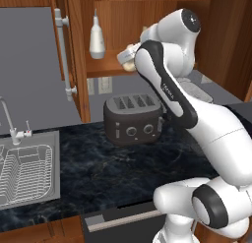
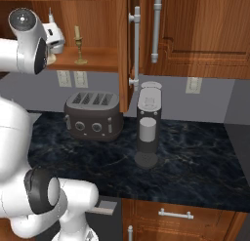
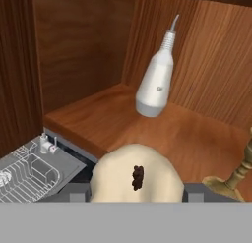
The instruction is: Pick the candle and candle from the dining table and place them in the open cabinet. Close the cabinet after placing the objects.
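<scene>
Squat cream candle (image 3: 135,180) clamped between the gripper's (image 3: 135,193) two dark fingers, poised at the front lip of the open cabinet's shelf (image 3: 108,124), not yet over bare wood. Gold candlestick with pale taper (image 2: 78,46) already standing on that shelf, just to one side. White tapered bottle (image 3: 156,79) upright further back. Best carried a little deeper, aimed at the bare wood between bottle and candlestick, lowered until the base sits flat, then released and drawn straight back. Risk, by the look of it: clipping the candlestick's round base (image 3: 226,185). Cabinet door (image 2: 128,50) open, yet to be closed.
</scene>
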You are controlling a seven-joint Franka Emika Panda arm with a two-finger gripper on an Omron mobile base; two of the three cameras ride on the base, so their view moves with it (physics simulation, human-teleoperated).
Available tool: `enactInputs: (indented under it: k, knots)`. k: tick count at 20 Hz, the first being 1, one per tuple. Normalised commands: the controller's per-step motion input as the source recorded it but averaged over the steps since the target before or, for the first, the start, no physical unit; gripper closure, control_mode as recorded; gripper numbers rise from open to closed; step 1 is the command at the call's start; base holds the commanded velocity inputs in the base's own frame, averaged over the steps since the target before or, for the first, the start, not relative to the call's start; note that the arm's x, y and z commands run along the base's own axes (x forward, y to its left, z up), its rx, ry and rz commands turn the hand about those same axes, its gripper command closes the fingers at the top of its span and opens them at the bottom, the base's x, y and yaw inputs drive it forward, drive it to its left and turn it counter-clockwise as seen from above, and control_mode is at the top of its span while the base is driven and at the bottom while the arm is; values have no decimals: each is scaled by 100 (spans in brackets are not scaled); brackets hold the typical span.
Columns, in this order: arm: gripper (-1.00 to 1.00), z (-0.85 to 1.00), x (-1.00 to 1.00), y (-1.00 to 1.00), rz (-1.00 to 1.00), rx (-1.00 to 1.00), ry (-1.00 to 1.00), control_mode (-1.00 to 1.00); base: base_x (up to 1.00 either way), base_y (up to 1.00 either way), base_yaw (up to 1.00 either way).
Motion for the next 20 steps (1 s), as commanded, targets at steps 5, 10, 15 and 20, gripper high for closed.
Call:
enactInputs:
  k: [5, 10, 15, 20]
  knots:
    - [100, -2, 14, 9, 1, 0, 1, -100, 0, 0, 0]
    - [100, -13, 12, 15, 0, -7, 0, -100, 0, 0, 0]
    - [100, -16, 13, 11, 0, -10, 0, -100, 0, 0, 0]
    - [100, -3, 25, 1, 0, -5, 0, -100, 0, 0, 0]
